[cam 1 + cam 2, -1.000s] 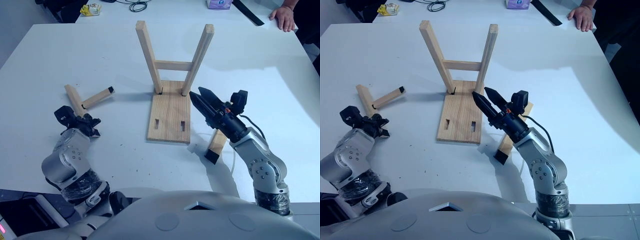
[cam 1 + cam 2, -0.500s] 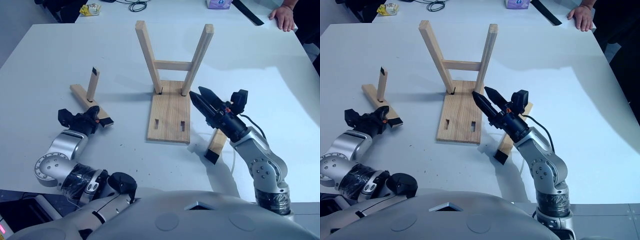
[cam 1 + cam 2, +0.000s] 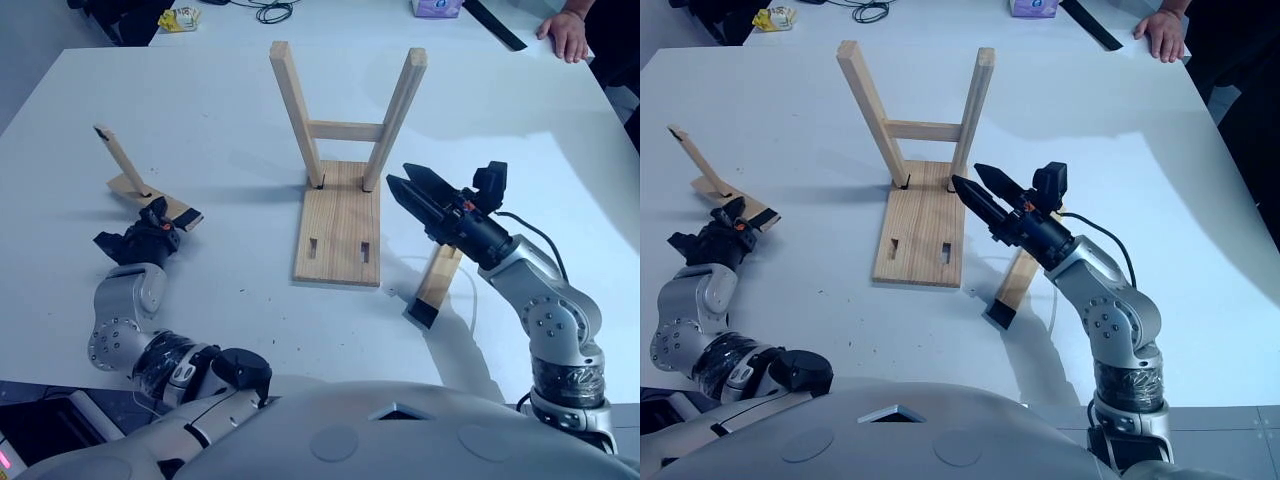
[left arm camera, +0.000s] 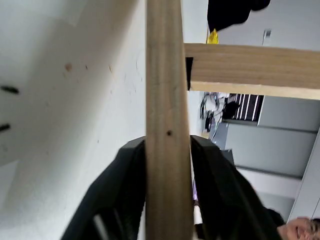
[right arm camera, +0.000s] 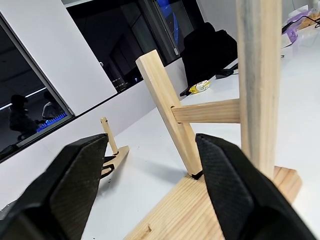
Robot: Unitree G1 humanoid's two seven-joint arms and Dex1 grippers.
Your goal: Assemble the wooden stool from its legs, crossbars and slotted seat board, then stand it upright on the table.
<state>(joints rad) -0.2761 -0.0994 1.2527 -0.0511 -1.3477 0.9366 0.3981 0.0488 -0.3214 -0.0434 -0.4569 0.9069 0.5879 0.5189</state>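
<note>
The slotted seat board (image 3: 338,228) lies flat mid-table, with two legs (image 3: 297,112) joined by a crossbar (image 3: 347,130) standing up from its far end. To the left, my left gripper (image 3: 152,226) is shut on a loose leg (image 4: 167,95) that lies low over the table; a crossbar (image 3: 120,158) sticks up from that leg. My right gripper (image 3: 400,176) hovers open just right of the board, near the right-hand standing leg (image 5: 257,80), its fingers (image 5: 75,185) holding nothing. Another loose leg (image 3: 435,285) with a black end lies under my right arm.
Small items sit along the table's far edge: a yellow packet (image 3: 181,17), a purple pack (image 3: 437,8), a black strap (image 3: 494,23). Bare white table (image 3: 200,290) stretches between the left arm and the board, and to the right (image 3: 560,160).
My left gripper has swung the leg-and-crossbar piece leftward and turned it, so the crossbar now leans up at the far left. My right gripper has lifted slightly and shifted right.
</note>
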